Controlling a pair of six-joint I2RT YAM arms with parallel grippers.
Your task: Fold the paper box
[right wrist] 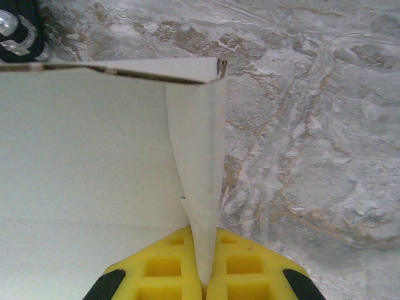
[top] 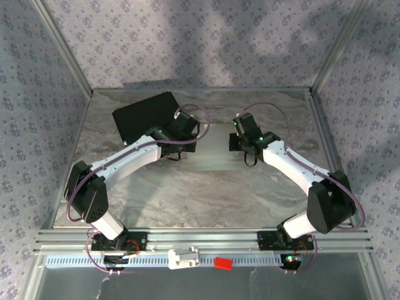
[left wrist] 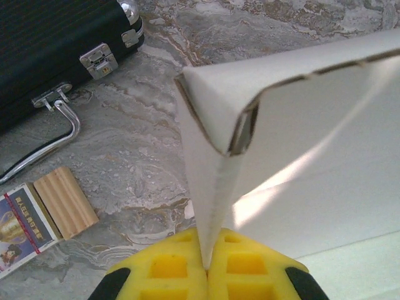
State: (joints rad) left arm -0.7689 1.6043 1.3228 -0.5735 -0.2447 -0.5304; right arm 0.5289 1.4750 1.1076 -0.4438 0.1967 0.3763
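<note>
Marble tabletop (top: 187, 194), left gripper (left wrist: 206, 267) and right gripper (right wrist: 203, 275) each clamped on a raised flap of paper box (left wrist: 325, 162). Light, thin card, creases easily; hold near folds.

White arms (top: 131, 159), black joints (top: 87, 197), purple cables (top: 192, 105), yellow claw pads (left wrist: 169, 265).

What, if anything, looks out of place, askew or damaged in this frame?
Nothing stands out. The left gripper and right gripper each pinch an upright flap of the paper box, with no tears visible. A wooden block and printed card lie beside the black case.
</note>
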